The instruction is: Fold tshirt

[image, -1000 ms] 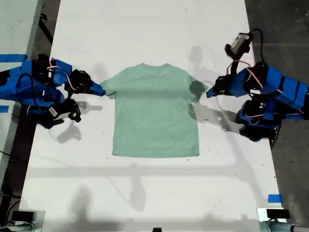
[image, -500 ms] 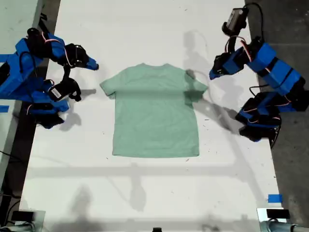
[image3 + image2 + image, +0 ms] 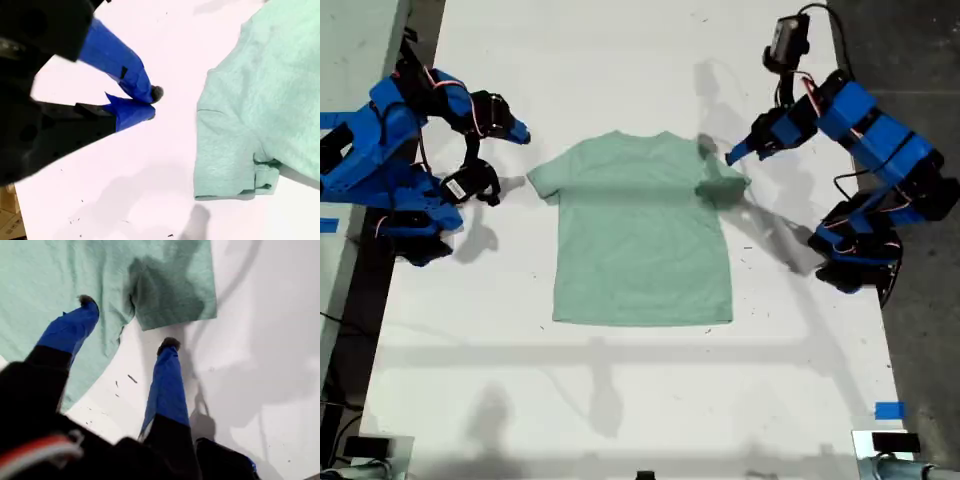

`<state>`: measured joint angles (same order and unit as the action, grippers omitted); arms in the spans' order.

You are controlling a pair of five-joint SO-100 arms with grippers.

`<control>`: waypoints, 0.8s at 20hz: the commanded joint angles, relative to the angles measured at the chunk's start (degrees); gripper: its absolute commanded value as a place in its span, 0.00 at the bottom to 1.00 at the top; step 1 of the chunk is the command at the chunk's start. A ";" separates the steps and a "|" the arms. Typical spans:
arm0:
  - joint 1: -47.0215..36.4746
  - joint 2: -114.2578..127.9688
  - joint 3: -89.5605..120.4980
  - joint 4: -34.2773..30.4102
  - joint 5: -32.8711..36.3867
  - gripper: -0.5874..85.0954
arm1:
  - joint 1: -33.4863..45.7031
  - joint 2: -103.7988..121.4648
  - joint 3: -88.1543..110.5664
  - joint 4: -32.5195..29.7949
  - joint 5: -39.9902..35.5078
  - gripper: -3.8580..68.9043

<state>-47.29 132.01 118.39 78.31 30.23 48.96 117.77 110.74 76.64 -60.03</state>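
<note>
The tshirt [image 3: 642, 230] lay flat and face up on the white table [image 3: 620, 400], sleeves out to either side, hem square, nothing folded over yet. I read that as a garment spread out so both sleeves could be reached at once.

My first gripper [image 3: 125, 325] hung above the sleeve on the exterior view's right of the tshirt, jaws well apart and holding nothing; one fingertip [image 3: 87, 301] was over the cloth near the armpit, the other over bare table just beside the sleeve hem. I judged it placed to straddle that sleeve edge for a pinch.

My second gripper [image 3: 147, 102] was off the other sleeve, apart from the tshirt over bare table, its jaws nearly together with only a thin gap and nothing between them. It would have needed to open and come in before it could take cloth.

There was no box, bin or tray anywhere near the tshirt.
</note>
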 commanded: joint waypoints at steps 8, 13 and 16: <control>0.88 -2.37 3.08 -6.06 -0.79 0.03 | 6.94 -16.96 8.70 -20.74 -7.03 0.43; 0.53 -2.90 4.48 -7.12 -0.97 0.03 | 9.14 -31.11 0.26 -19.60 -8.44 0.40; 0.35 -2.99 5.01 -7.56 -0.97 0.03 | 9.40 -32.26 -1.23 -19.07 -9.32 0.11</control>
<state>-47.20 129.02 123.66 71.89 30.23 57.22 85.43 113.03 56.78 -68.20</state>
